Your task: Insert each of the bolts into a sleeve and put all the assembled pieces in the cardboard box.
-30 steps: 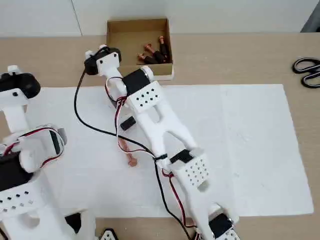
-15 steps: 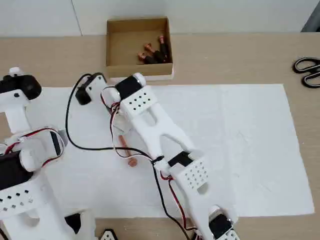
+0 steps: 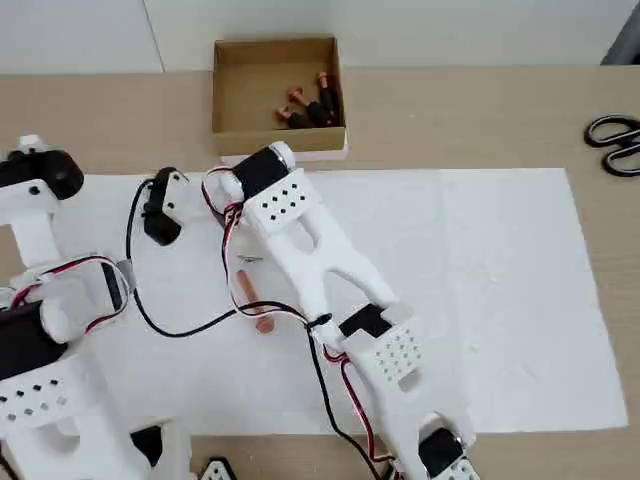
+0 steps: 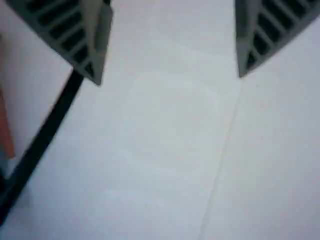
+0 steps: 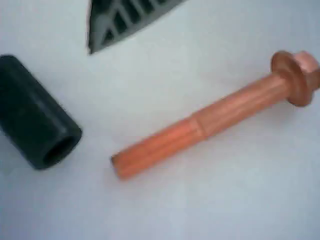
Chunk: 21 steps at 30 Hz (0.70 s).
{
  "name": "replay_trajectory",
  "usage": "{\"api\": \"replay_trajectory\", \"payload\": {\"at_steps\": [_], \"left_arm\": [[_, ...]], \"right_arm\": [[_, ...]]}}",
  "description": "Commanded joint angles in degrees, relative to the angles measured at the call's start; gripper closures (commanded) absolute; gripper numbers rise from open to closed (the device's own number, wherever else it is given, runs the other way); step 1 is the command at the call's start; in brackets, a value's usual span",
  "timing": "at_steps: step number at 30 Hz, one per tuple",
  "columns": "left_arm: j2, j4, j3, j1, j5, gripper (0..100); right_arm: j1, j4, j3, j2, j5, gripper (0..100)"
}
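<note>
Bolt (image 5: 215,115) loose on sheet (image 3: 480,300), left half of surface (image 3: 450,120), sleeve (image 5: 37,132) just beside. Right tool (image 3: 162,205) close by, opening: cannot tell. Left tool (image 4: 167,72) wide, empty. Risks: bolt rolling from off-centre pinch, cable (image 3: 200,330) dragging it, sleeve knocked away.

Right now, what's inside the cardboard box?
The cardboard box holds copper bolts pushed into black sleeves, bunched against one side wall. They overlap, so the exact count is hidden.

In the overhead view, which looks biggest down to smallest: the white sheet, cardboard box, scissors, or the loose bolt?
1. white sheet
2. cardboard box
3. scissors, though cut off by the picture's edge
4. loose bolt, clearly smallest
</note>
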<state>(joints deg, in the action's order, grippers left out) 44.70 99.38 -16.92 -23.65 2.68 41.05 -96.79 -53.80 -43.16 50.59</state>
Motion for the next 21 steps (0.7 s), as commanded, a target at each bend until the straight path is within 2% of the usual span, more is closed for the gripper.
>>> {"api": "replay_trajectory", "payload": {"at_steps": [1,7,21], "left_arm": [[1.0,0.6,0.2,0.0,0.4,83],[1.0,0.4,0.2,0.1,0.4,83],[1.1,0.1,0.5,-0.3,0.4,83]], "right_arm": [[0.2,0.2,-0.3,-0.4,4.2,80.5],[0.9,0.5,-0.3,-3.0,7.9,80.5],[0.9,2.6,-0.3,-7.8,9.7,80.6]]}}
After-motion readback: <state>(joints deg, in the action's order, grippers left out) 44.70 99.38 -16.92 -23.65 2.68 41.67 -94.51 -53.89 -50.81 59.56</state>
